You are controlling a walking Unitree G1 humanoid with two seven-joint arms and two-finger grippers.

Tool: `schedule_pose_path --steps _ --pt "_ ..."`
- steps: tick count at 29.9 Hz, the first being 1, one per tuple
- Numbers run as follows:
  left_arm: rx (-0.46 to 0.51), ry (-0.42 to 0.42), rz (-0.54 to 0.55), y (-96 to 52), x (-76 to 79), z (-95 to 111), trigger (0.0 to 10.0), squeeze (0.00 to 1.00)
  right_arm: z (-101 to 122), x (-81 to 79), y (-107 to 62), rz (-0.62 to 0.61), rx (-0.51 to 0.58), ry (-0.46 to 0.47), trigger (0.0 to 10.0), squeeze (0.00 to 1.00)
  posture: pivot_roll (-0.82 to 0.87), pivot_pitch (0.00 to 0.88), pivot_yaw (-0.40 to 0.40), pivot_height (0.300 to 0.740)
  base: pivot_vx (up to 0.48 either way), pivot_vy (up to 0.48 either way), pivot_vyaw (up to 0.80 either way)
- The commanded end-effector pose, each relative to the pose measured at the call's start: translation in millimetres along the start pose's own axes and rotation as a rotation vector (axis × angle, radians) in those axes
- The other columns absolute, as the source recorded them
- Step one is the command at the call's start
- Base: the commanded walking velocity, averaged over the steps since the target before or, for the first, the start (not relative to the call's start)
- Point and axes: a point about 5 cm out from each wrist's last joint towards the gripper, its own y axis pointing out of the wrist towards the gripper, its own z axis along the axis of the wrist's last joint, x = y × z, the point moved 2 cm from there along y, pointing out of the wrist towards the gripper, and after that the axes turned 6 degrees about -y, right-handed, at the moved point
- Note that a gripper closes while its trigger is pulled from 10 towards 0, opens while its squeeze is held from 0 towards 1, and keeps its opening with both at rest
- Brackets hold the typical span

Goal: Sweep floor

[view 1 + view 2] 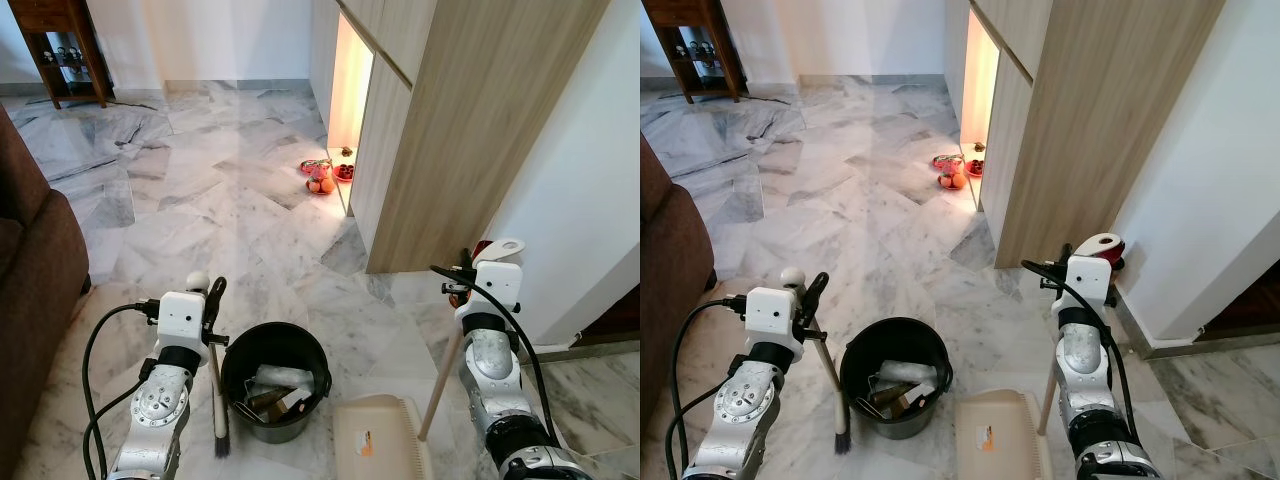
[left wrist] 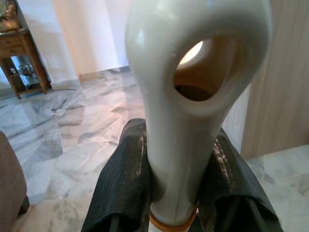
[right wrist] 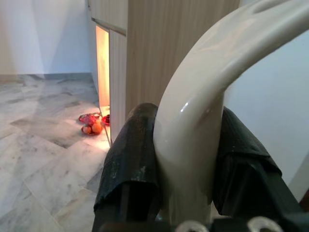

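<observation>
My left gripper (image 1: 208,300) is shut on the white looped handle (image 2: 193,96) of a small broom (image 1: 218,400). The broom hangs upright, and its dark bristles (image 1: 222,442) touch the marble floor just left of a black bucket (image 1: 238,372). The bucket holds several pieces of rubbish. My right gripper (image 1: 466,284) is shut on the cream handle (image 3: 203,92) of a long-handled dustpan. Its wooden pole (image 1: 440,385) slants down to the beige pan (image 1: 375,438), which rests on the floor right of the bucket.
A brown sofa (image 1: 30,270) lines the left side. A tall wooden cabinet (image 1: 450,130) stands ahead on the right, with red dishes of fruit (image 1: 322,178) on the floor at its lit opening. A dark wooden side table (image 1: 65,40) stands far left. Open marble floor (image 1: 200,190) stretches ahead.
</observation>
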Motion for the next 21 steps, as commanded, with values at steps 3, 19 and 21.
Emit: schedule_pose_path --steps 3,19,21 --pt "0.048 -0.009 -0.020 3.1 4.8 11.2 10.0 0.00 8.5 1.9 5.3 -0.007 0.038 0.016 10.0 0.00 0.07 0.000 -0.065 0.740 0.000 0.000 0.00" --pt "0.054 -0.005 -0.032 5.8 4.9 12.3 10.0 0.00 6.6 -2.7 3.9 0.014 0.037 0.028 10.0 0.00 0.07 0.000 -0.057 0.740 -0.015 0.000 0.00" --pt "0.053 -0.002 -0.036 5.9 5.2 12.1 10.0 0.00 6.6 -3.2 3.8 0.016 0.037 0.029 10.0 0.00 0.07 0.000 -0.057 0.740 -0.242 0.000 0.00"
